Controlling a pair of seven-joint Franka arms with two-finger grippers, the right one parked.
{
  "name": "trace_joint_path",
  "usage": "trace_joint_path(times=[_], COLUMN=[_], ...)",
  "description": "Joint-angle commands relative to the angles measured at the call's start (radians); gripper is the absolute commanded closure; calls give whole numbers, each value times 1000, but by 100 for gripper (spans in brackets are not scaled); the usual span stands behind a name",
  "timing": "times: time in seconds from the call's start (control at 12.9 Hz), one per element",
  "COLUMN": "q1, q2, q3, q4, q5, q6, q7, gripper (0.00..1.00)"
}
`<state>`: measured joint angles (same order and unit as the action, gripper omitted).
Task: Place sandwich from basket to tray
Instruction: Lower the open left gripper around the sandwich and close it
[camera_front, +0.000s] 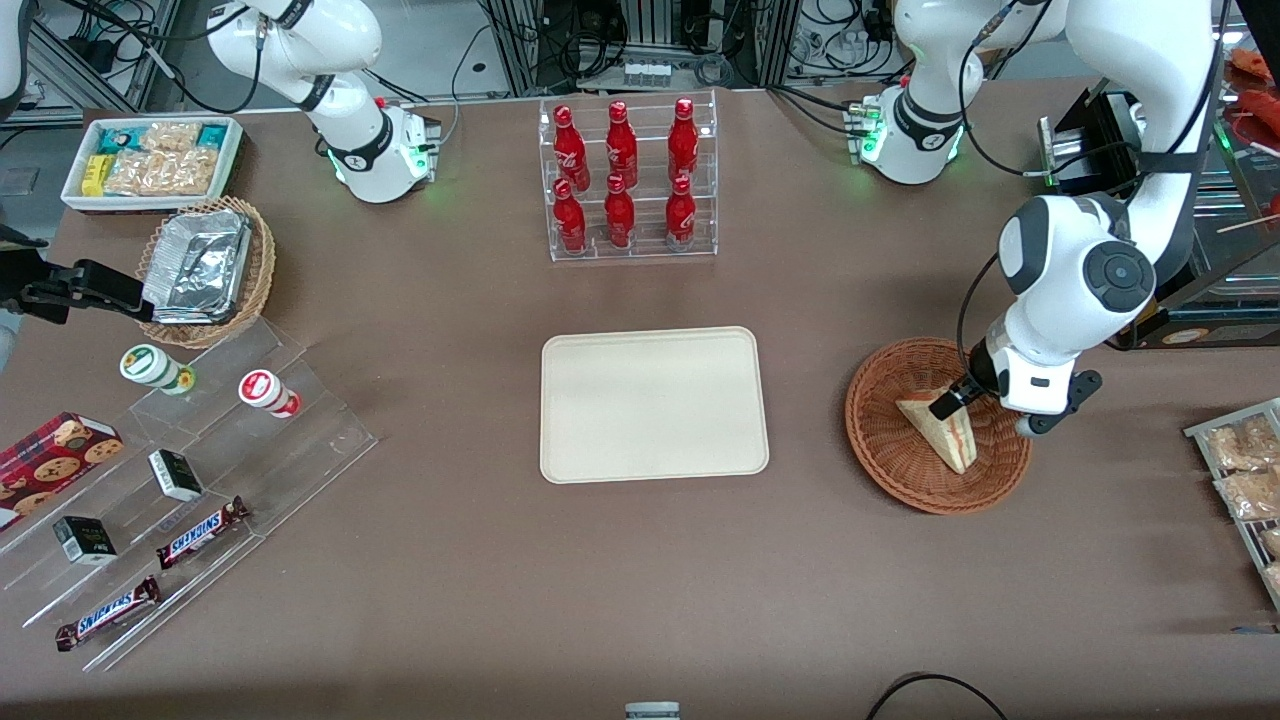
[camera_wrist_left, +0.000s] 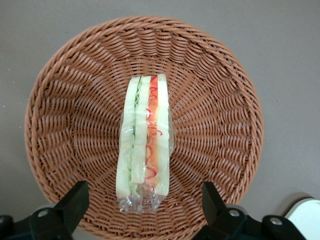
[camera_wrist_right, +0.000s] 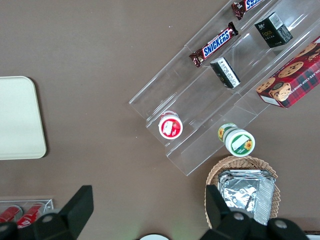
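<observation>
My gripper (camera_wrist_left: 141, 207) hangs just above the basket (camera_wrist_left: 65, 125), fingers (camera_wrist_left: 74, 200) spread wide on either side of the sandwich (camera_wrist_left: 145, 145), not touching it. Sandwich lies in the basket's middle, wrapped in clear film, cut side up showing green and pink layers. Tray (camera_front: 654, 404) sits bare at mid-table, well apart from the basket, toward the parked arm's end.

The sandwich (camera_front: 945, 432) lies in the basket (camera_front: 890, 455), which sits on the desk (camera_front: 450, 560) toward the working arm's end. The gripper (camera_front: 950, 402) hangs just above the sandwich, jaws spread wide. The tray (camera_front: 654, 404) lies beside the basket, mid-desk, with a rack of bottles (camera_front: 628, 178) farther from the front camera.
</observation>
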<state>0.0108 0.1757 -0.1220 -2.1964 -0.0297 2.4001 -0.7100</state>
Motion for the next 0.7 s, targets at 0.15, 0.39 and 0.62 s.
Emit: trace_joint_path(times=[0.15,0.39,0.62], q1=[-3,-3,-3], q2=[40,71,102], q3=[1,1,2], q4=[-9,-9,-9], q5=[2,4,33], q6=[43,66,83], q7=[-28,-28,-28], gripper=[0,0,0])
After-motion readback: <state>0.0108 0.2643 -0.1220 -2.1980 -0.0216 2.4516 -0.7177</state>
